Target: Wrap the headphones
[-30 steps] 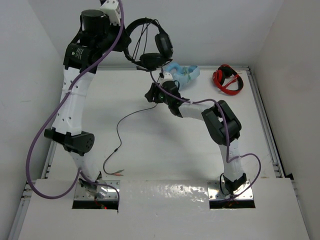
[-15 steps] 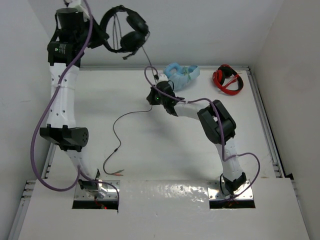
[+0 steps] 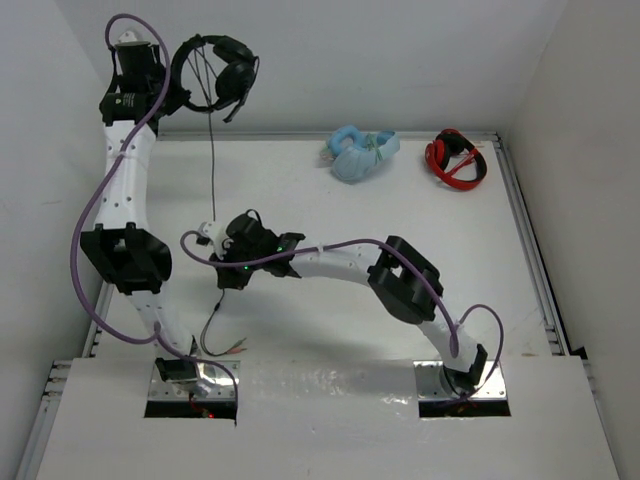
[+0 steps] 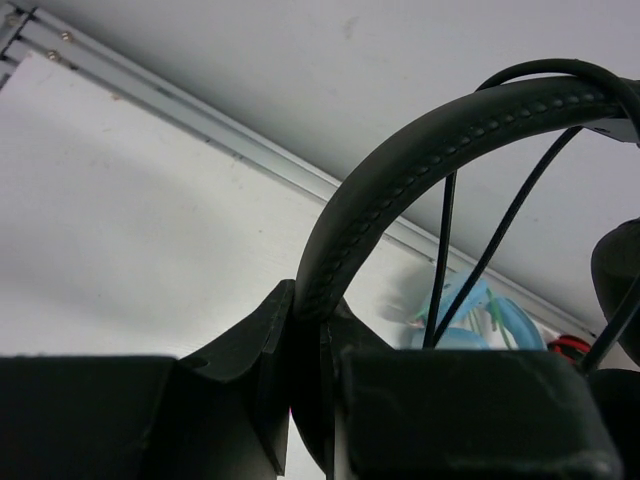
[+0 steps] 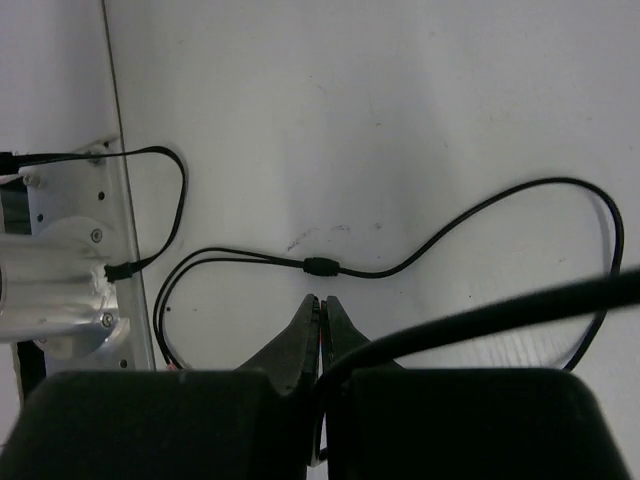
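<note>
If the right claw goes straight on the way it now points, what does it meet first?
Most likely the cable splitter lying on the table, just ahead of the right claw. Depth is unclear, so it might touch bare table beside it instead.

we see the right arm (image 3: 340,262) lying low across the middle of the table (image 3: 450,240), from the near right to the near left, so a pass from front to back there must go over it. the left arm (image 3: 125,200) stands tall along the left edge. the cable (image 3: 213,160) hangs as a thin line from the headphones (image 3: 215,75), high at the far left, down to the right gripper (image 3: 223,276), whose jaws pinch it. slack cable loops on the table below, with the plugs (image 3: 232,348) near the left base. the light-blue headphones (image 3: 362,155) and red-and-black headphones (image 3: 455,158) lie apart at the far edge. we find bare table between them and the right arm, and along the right side.
</note>
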Tool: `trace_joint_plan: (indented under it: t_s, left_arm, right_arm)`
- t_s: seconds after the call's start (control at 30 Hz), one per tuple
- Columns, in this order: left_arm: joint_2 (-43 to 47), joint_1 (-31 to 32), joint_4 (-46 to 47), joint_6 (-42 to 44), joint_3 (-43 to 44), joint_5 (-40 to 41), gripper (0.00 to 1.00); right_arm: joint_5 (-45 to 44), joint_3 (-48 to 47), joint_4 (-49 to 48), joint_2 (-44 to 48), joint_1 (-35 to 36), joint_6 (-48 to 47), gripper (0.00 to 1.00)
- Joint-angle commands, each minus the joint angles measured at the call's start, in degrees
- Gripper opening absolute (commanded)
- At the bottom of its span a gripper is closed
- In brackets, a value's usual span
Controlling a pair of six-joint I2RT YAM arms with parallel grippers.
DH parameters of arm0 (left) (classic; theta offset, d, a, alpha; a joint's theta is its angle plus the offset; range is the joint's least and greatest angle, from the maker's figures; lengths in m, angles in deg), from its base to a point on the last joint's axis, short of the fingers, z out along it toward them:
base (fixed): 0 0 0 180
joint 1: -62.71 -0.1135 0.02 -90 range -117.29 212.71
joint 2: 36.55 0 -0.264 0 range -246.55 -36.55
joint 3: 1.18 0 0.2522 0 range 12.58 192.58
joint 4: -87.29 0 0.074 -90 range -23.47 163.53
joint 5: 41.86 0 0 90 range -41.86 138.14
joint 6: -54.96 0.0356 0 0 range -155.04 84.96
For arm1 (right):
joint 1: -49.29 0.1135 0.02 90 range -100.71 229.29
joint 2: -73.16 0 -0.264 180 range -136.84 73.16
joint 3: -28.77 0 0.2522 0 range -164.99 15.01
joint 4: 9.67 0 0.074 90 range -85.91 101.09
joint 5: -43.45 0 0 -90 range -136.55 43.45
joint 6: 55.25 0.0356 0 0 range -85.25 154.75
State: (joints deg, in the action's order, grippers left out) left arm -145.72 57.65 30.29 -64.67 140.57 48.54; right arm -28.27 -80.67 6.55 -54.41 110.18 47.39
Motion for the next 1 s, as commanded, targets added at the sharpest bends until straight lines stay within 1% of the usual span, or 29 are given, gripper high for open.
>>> trace_joint_plan:
  t_s: [0.0,0.07,0.2,0.33,0.43,0.53,0.63,0.67,0.7,0.73,0.8,0.83,0.87,0.9,0.93,0.97]
  left_arm:
    - [0.8,-1.2,9.2,-1.4,-2.4,5.6,0.0]
    - [0.5,-1.3,10.0,-0.2,-3.3,8.8,0.0]
    - [-0.5,-1.3,14.0,3.9,-3.8,13.1,0.0]
    - [-1.9,-1.4,16.3,7.8,-2.7,16.4,0.0]
    - [-1.6,-1.4,17.1,10.5,-2.9,15.9,0.0]
    - [-1.0,-1.4,19.4,14.4,-5.8,16.2,0.0]
    - [-1.4,-1.2,20.4,18.0,-7.8,16.7,0.0]
    - [-1.4,-0.7,21.7,21.1,-10.2,16.6,0.0]
    - [-1.4,-0.2,22.3,22.8,-11.5,17.8,0.0]
    - [-1.2,1.1,23.5,26.4,-12.9,19.0,0.0]
    - [-0.2,2.6,25.4,32.3,-18.5,20.1,0.0]
    - [0.5,4.3,28.0,37.8,-20.8,20.4,0.0]
    - [2.8,4.7,29.9,40.9,-26.6,20.4,0.0]
    - [4.3,6.5,32.0,43.6,-29.9,20.3,0.0]
    - [5.8,7.9,36.0,48.6,-33.1,19.4,0.0]
    - [9.0,8.5,37.5,50.9,-36.1,17.9,0.0]
  right_arm:
    - [3.0,-3.9,4.8,1.5,-1.4,-4.8,0.0]
    - [2.9,-2.3,4.1,4.6,-1.0,-4.7,0.0]
    - [2.5,4.3,1.3,9.4,-0.2,-4.6,0.0]
    - [1.1,7.4,2.4,12.1,-0.2,-4.6,0.0]
    - [-1.2,9.6,4.0,13.7,-0.2,-6.0,0.0]
    - [-0.9,10.6,4.7,15.6,-0.2,-7.2,0.0]
    - [-0.1,8.5,6.0,17.4,-0.1,-8.2,0.0]
    - [0.0,6.2,7.2,18.0,-0.1,-8.6,0.0]
    - [-0.1,4.8,7.9,19.3,-0.1,-9.1,0.0]
    - [-0.3,2.3,8.5,20.1,-0.1,-10.2,0.0]
    - [-2.0,-0.5,9.8,22.4,-0.3,-11.8,0.0]
    - [-5.3,-3.8,10.4,23.1,-0.5,-14.7,0.0]
    - [-7.5,-5.6,12.3,23.6,-1.4,-16.0,0.0]
    - [-10.0,-7.7,13.3,24.2,-2.2,-17.8,0.0]
    - [-14.5,-10.6,14.4,24.6,-3.2,-18.4,0.0]
    - [-16.9,-11.5,14.4,25.0,-6.0,-18.8,0.0]
